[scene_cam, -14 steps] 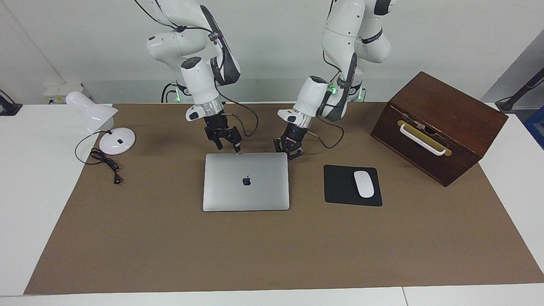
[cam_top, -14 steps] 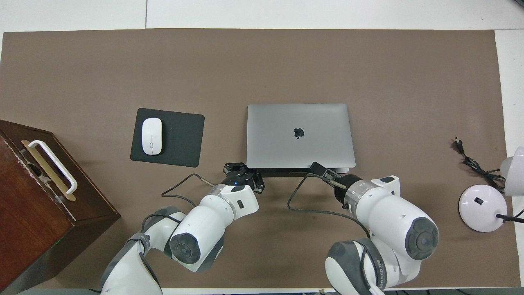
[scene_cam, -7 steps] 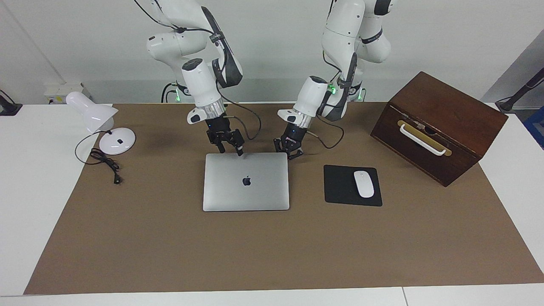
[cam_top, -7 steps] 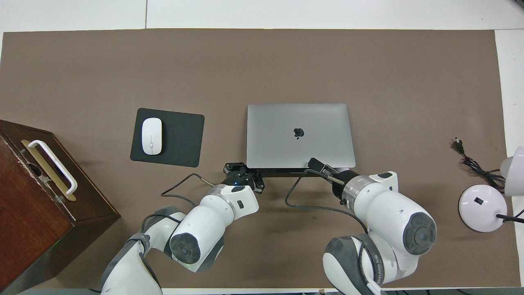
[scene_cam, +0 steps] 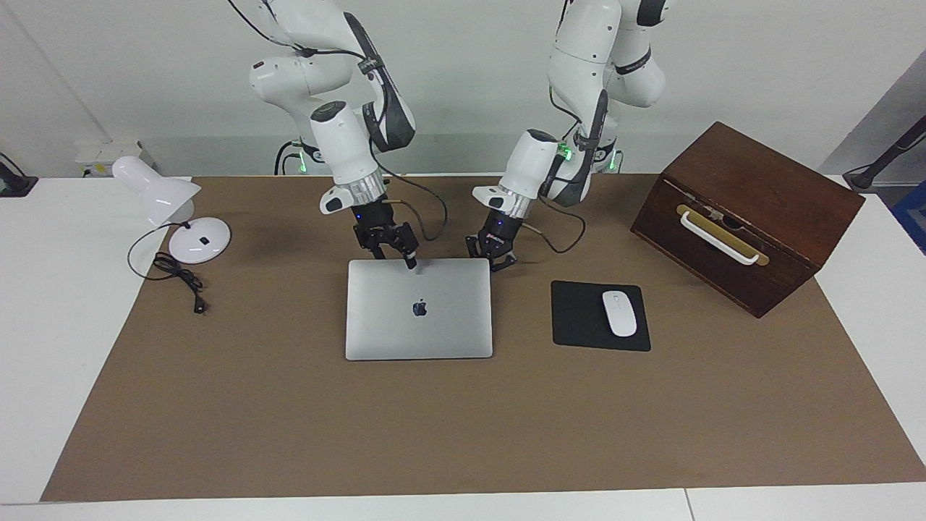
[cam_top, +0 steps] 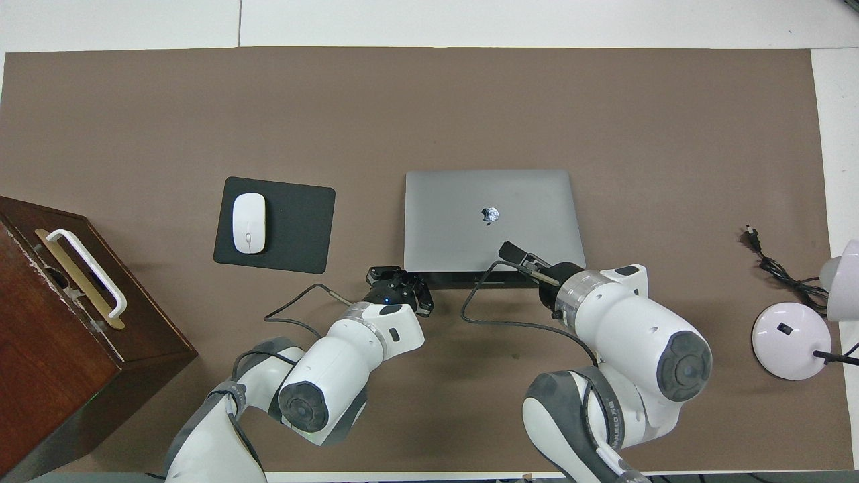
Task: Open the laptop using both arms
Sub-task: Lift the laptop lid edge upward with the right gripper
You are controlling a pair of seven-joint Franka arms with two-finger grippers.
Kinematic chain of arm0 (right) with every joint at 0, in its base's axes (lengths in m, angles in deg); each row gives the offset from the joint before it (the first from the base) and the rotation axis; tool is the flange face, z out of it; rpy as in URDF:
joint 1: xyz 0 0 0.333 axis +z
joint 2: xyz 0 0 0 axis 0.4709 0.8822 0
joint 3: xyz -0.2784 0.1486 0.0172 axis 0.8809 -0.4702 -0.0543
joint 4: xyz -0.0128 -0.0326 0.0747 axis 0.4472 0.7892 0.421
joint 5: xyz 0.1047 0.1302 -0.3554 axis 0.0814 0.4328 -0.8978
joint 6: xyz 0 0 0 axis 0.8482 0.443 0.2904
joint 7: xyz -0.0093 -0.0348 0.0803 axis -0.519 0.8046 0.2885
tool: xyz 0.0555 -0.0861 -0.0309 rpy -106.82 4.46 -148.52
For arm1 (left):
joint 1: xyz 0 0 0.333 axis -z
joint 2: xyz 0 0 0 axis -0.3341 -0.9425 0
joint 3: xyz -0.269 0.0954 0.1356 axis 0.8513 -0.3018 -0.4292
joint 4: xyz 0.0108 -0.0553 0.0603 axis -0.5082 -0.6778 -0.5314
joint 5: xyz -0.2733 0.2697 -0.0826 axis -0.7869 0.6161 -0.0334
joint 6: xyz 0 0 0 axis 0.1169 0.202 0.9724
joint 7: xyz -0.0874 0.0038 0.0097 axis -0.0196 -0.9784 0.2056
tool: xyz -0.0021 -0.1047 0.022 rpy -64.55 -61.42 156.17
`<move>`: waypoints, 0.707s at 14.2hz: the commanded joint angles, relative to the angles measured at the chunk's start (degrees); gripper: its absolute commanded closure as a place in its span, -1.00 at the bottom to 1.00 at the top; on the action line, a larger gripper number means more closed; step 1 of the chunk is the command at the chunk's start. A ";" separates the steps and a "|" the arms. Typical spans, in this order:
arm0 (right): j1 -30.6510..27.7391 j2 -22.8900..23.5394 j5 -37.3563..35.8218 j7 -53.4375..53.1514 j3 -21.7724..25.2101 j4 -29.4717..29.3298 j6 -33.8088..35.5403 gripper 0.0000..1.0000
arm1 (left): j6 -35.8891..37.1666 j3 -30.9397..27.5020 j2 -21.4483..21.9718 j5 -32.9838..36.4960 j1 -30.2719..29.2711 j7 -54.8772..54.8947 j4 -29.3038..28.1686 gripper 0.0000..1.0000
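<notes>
The silver-grey laptop point(scene_cam: 419, 318) lies in the middle of the brown mat, apple logo up. It also shows in the overhead view point(cam_top: 463, 201). Its lid edge nearest the robots is lifted a little, with a dark gap under it. My right gripper point(scene_cam: 391, 250) is open at that edge, and one fingertip point(scene_cam: 410, 262) rests over the lid. It shows in the overhead view point(cam_top: 520, 258) too. My left gripper point(scene_cam: 492, 258) is open and low at the laptop's corner nearest the robots toward the left arm's end. It shows in the overhead view point(cam_top: 400, 280).
A black mouse pad point(scene_cam: 579, 318) with a white mouse point(scene_cam: 619, 313) lies beside the laptop toward the left arm's end. A brown wooden box point(scene_cam: 745, 217) with a white handle stands past it. A white desk lamp point(scene_cam: 173, 210) and its cord sit at the right arm's end.
My right gripper has moved forward onto the laptop's edge nearest the robots, and that lid edge has risen slightly. The left gripper has not moved.
</notes>
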 commanded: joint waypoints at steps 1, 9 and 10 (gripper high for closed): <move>-0.66 2.03 1.47 -0.53 -0.39 -3.18 -0.83 -1.00 | -1.09 -1.07 -3.12 -0.29 1.02 1.08 1.57 1.00; -0.57 4.49 1.91 -0.53 -0.39 -8.54 0.48 -1.00 | -1.09 -1.07 -3.91 -0.29 0.93 1.08 2.18 1.00; -0.66 5.28 1.91 -0.53 -0.39 -10.46 0.92 -1.00 | -1.09 -1.07 -3.91 -0.29 1.02 1.08 2.27 1.00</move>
